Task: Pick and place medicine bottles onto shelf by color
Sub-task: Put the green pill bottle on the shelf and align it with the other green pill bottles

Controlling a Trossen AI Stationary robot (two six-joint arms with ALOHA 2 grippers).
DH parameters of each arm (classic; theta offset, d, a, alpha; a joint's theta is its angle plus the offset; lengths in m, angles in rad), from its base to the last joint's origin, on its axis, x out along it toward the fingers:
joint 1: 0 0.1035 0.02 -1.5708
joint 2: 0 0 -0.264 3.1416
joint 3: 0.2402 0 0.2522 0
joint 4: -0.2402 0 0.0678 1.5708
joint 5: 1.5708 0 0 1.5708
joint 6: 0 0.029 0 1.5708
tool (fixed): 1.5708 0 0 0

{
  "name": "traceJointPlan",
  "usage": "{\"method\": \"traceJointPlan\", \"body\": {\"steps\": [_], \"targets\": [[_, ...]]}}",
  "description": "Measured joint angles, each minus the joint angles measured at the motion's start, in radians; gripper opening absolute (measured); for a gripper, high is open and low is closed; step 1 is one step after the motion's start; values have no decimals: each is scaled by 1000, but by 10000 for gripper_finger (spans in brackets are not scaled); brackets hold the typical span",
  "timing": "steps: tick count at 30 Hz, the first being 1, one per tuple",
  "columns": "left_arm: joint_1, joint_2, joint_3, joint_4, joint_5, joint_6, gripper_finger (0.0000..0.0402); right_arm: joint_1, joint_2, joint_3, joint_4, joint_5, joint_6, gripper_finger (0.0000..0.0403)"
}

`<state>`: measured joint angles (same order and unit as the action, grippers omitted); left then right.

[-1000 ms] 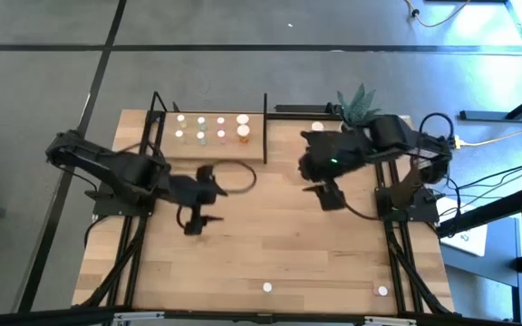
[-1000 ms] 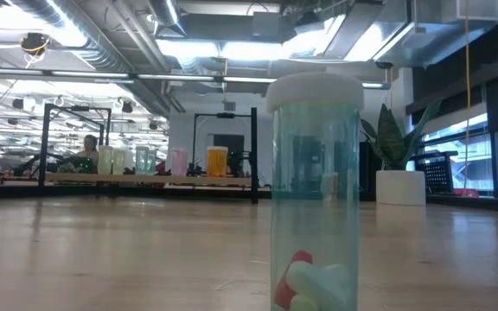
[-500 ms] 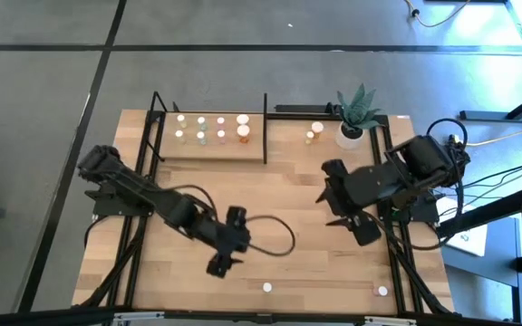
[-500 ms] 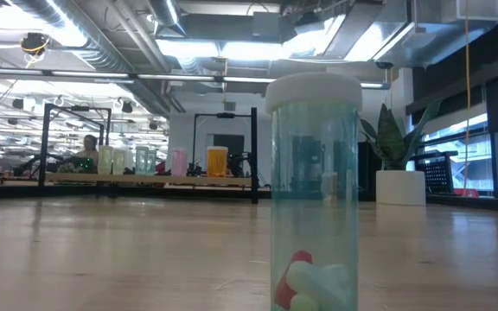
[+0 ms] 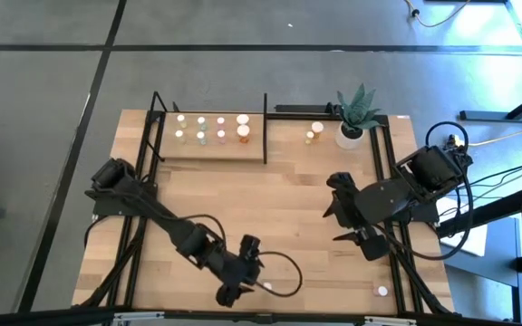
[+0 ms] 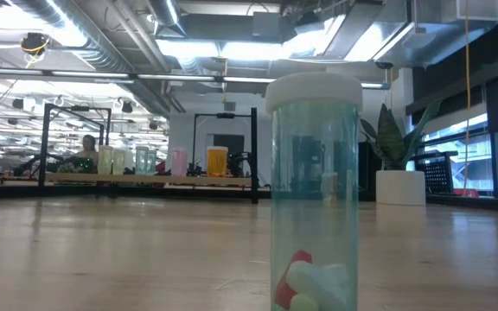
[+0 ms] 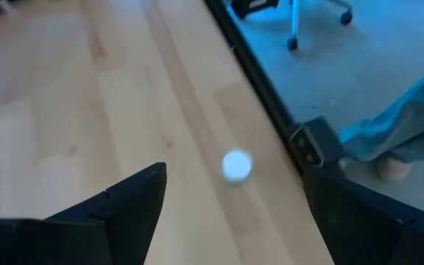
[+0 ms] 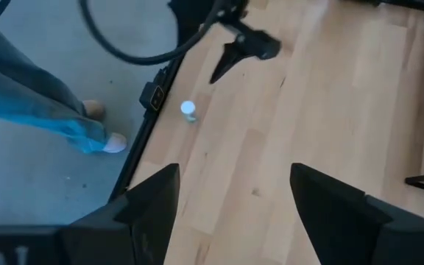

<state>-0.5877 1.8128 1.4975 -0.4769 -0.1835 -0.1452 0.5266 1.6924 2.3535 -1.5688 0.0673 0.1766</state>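
A small white-capped medicine bottle (image 5: 266, 286) stands upright on the table near its front edge. In the low view it (image 6: 314, 190) shows up close, with a clear greenish body and pills inside. My left gripper (image 5: 238, 288) hovers open just left of it, and in the left wrist view the bottle (image 7: 236, 165) lies ahead between the two fingers, apart from both. My right gripper (image 5: 352, 231) hangs open over the table's right half, holding nothing. The shelf (image 5: 211, 152) at the far left carries several bottles standing in two rows.
Another white-capped bottle (image 5: 382, 292) stands at the near right corner. Two more bottles (image 5: 314, 132) stand beside a white plant pot (image 5: 352, 134) at the far right. A person's leg (image 8: 35, 96) shows beyond the table's near edge. Bare wood spans the table's middle.
My left gripper has swept from the table's middle toward the near edge and somewhat to the right, sinking as it went, and has ended beside the bottle. My right gripper has swung from the far middle toward the right edge and nearer. Both have stayed open.
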Motion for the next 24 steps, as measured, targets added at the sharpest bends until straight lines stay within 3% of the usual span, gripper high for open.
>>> {"method": "traceJointPlan", "body": {"steps": [14,24], "targets": [[-26,167,0,171,-36,-2,312,0,0,0,0,1,3,259],[-28,205,0,177,-34,-13,312,0,0,0,0,1,0,259]]}}
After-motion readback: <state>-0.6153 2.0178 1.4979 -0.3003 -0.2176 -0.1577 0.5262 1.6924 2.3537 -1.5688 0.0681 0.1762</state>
